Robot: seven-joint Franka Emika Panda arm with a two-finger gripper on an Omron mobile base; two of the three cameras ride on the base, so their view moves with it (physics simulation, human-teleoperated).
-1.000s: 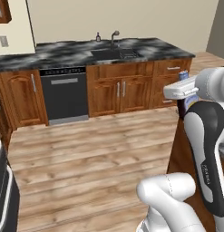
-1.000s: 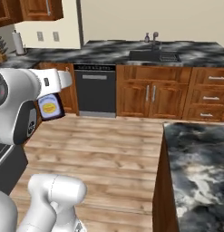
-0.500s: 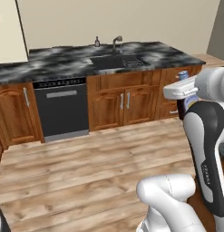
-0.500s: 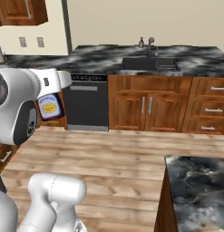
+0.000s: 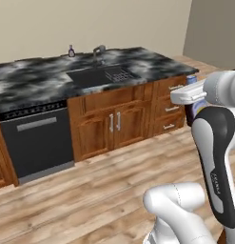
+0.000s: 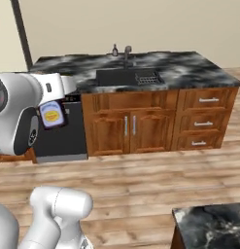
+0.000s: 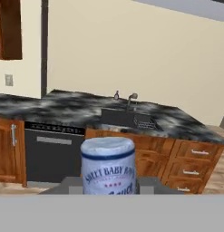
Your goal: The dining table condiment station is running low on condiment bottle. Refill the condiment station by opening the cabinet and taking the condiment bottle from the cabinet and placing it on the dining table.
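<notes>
The tool [image 6: 52, 115] is clamped on the condiment bottle [image 6: 51, 115], its fingers hidden behind the label.

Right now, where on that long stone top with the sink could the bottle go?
The dining table has bare stone right of the sink, out to the end above the drawers, and a wide bare stretch left of it above the dishwasher. It is crowded behind the sink, by the tap and small soap bottle. The gripper holds the bottle.

Marbled dining table [image 5: 38, 81], possibly bottle [image 5: 191, 80] beyond arm
</notes>
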